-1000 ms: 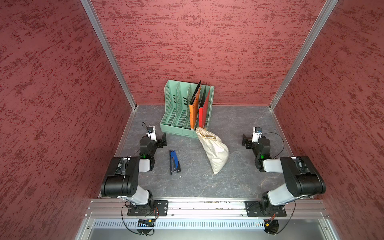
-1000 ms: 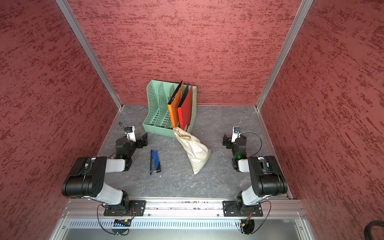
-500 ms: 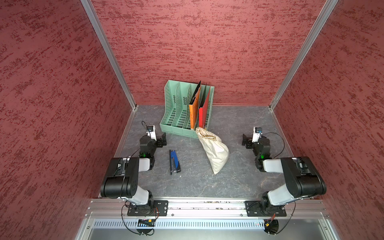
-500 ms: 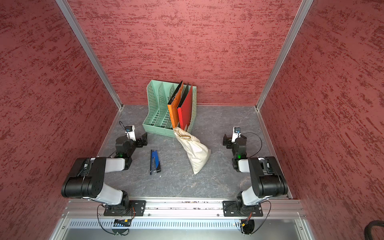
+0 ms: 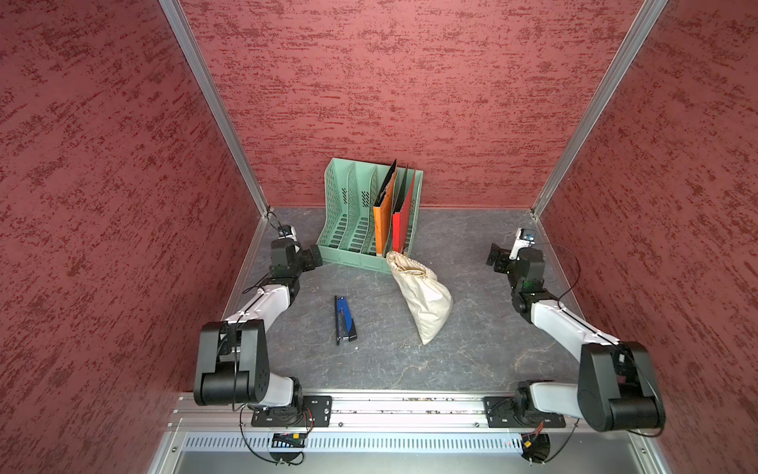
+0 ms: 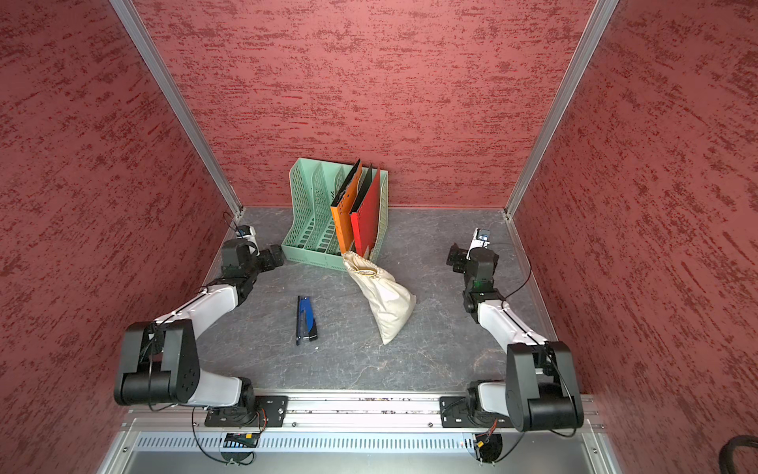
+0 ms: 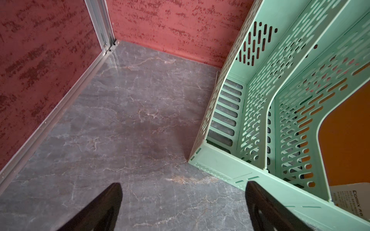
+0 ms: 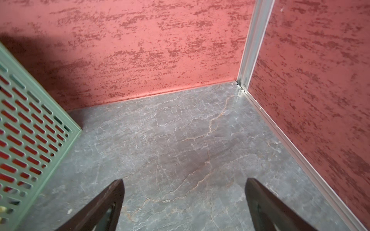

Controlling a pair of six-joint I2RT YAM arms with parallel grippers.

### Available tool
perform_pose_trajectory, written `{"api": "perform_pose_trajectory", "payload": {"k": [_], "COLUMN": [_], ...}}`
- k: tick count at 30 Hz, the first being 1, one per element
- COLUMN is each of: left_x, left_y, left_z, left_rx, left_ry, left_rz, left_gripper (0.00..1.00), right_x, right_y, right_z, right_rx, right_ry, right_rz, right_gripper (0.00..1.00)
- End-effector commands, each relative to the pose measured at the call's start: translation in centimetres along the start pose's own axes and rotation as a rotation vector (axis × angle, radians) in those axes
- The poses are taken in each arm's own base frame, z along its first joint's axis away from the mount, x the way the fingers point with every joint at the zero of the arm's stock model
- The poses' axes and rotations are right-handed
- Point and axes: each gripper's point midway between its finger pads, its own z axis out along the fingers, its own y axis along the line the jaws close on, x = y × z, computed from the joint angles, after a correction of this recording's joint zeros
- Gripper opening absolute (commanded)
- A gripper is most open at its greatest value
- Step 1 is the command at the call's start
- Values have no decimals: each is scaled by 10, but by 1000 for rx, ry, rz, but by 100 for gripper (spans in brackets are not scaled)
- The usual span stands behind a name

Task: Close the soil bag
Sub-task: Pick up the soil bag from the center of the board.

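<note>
Your soil bag is lying just before the green file rack. Your left fingers and right fingers are hanging spread, flanking that rack, touching nothing.

soil bag: cream cloth drawstring sack, bulging, lying on its side on worktop, gathered neck w/ cords toward the back, pointed corner toward front.
</note>
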Motion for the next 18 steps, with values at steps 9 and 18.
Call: {"api": "perform_pose_trajectory", "payload": {"k": [9, 18], "left_x": [11, 6], "left_y": [-2, -45], "left_z": [-31, -54], "left_rx": [40, 205], "left_ry": [272, 361], "left_rz": [-268, -309], "left_gripper": [100, 100], "right_x": [-5, -31], "right_y": [8, 84], "right_z": [-28, -60], "right_rx": [59, -383], "right_ry": [434, 549], "right_rz": [162, 119], "right_gripper": [98, 98]}}
